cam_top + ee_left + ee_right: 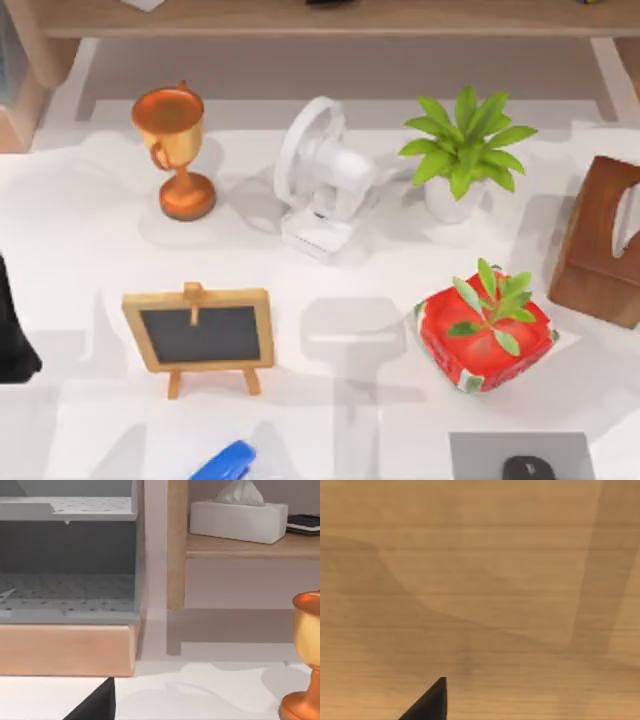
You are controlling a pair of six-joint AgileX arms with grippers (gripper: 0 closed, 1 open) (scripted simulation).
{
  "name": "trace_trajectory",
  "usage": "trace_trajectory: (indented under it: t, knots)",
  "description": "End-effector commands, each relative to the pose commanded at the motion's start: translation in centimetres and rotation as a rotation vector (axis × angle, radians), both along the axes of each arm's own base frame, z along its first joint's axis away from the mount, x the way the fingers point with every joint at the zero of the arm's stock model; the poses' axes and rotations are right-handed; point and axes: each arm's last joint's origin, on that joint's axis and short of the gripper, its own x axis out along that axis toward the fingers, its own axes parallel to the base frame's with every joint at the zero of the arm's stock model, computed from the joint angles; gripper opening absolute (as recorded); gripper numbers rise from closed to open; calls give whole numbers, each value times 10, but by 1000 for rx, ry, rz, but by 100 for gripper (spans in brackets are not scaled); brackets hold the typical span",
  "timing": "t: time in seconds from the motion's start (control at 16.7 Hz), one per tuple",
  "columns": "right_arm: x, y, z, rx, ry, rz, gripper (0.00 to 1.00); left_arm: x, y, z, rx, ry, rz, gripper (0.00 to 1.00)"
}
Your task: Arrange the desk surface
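The white desk surface [90, 230] carries a copper trophy [176, 150] at the back left, also seen in the left wrist view [306, 660]. A white fan [322, 180] stands at the back middle and a potted green plant [462, 150] to its right. Nearer the front are a small wood-framed chalkboard easel [200, 335] and a red pot with a leafy sprig [485, 330]. My left arm [12, 330] sits at the left edge, its gripper [95, 705] a dark tip low over the desk. My right gripper [427, 705] hangs close above a light-wood surface [480, 580].
A brown tissue box [600, 245] stands at the right edge. A blue stapler [226, 462] and a grey pad [480, 450] with a dark mouse [528, 468] lie at the front. A wood shelf board [300, 18] spans the back; beside it are a grey perforated rack [67, 580] and a white tissue box [239, 517].
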Motion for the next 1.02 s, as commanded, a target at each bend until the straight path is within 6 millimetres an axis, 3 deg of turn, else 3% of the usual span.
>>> trace_trajectory:
  t: [0.06,0.24,0.42,0.6,0.78,0.9,1.02]
  knots:
    - [-8,-3,-14,22,45,-13,100,0,0,0,0,0,0,100]
    - [-10,0,-6,42,42,-6,100,0,0,0,0,0,0,100]
    - [-20,14,23,125,26,15,100,0,0,0,0,0,0,100]
    - [-45,34,71,258,-19,40,100,0,0,0,0,0,0,100]
    - [-92,60,129,428,-101,74,100,0,0,0,0,0,0,100]
    - [-137,79,163,558,-172,107,100,0,0,0,0,0,0,100]
    - [-188,97,184,700,-244,149,100,0,0,0,0,0,0,100]
